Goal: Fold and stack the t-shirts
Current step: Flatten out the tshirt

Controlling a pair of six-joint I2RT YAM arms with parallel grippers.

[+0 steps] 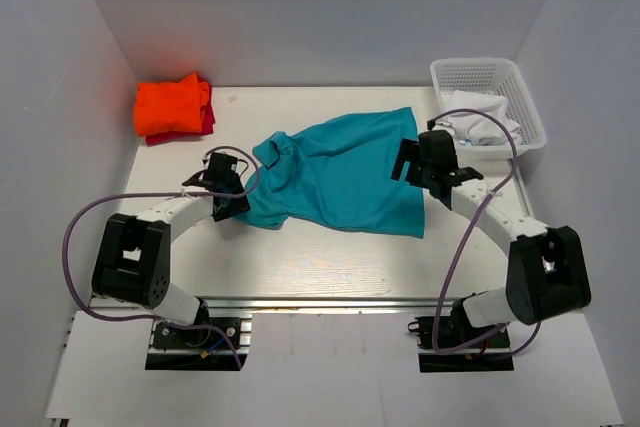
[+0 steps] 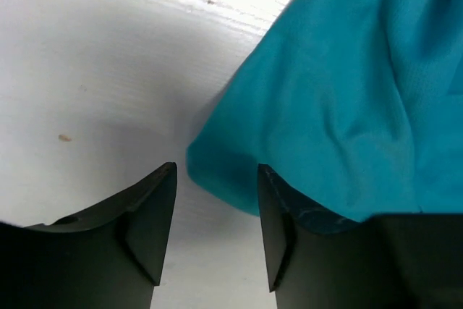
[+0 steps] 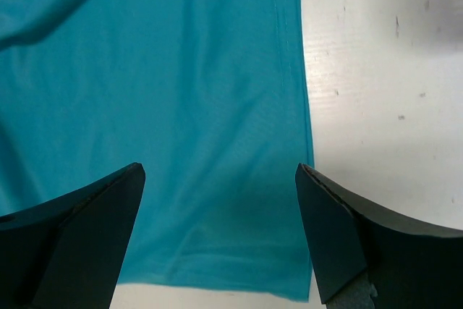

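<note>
Top external view: a teal-blue t-shirt [image 1: 340, 172] lies spread and somewhat rumpled across the middle of the white counter [image 1: 300, 257]. Its bunched, narrower end is toward the left arm and its broad end toward the right arm.

The left end effector [image 2: 217, 171] sits low at the shirt's left edge with its fingers parted, and a rounded fold of teal cloth reaches into the gap between them. In the left wrist view the cloth appears to brush the inner face of one finger, though the shadow there makes contact hard to confirm. Nothing is pinched.

The right end effector [image 3: 221, 170] hovers over the opposite side, released and spread wide. Between its fingers lie a stitched edge and a corner of the shirt, with bare counter just beside them.

At the far left corner, an orange t-shirt [image 1: 172, 105] rests folded on top of a red t-shirt [image 1: 208, 119], well apart from the teal one. At the far right stands a white plastic basket [image 1: 480, 72] holding a bundle of white cloth [image 1: 480, 119].
</note>
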